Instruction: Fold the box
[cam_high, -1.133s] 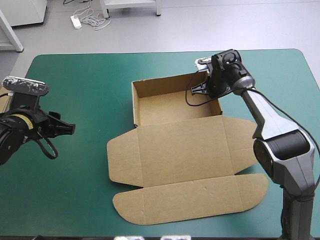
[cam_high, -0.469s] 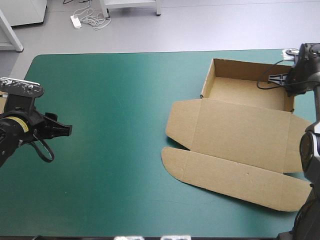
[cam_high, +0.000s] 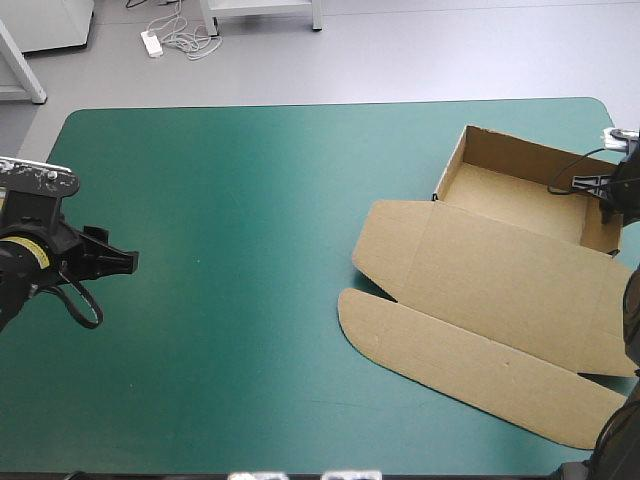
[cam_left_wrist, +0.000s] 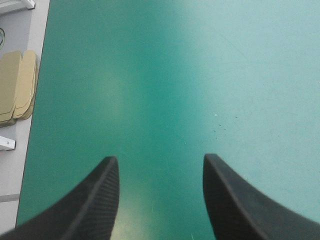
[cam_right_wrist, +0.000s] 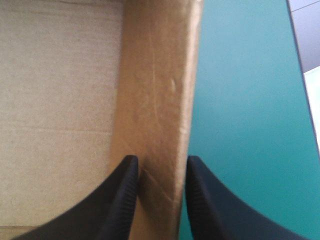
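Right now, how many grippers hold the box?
0. The right gripper is opening around the box's raised wall by the table's right edge; the left gripper hangs open, far left.

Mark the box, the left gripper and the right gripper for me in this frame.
box (cam_high: 510, 280), high view, on the flat lid panel.
left gripper (cam_left_wrist: 160, 158), left wrist view, midway between its open fingertips.
right gripper (cam_right_wrist: 161, 159), right wrist view, midway between fingertips around the box's wall.

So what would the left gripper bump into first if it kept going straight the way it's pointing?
Probably just the bare teal-green cover: that's all the left gripper has ahead of its open jaws. The box sits far off, though depth is hard to judge.
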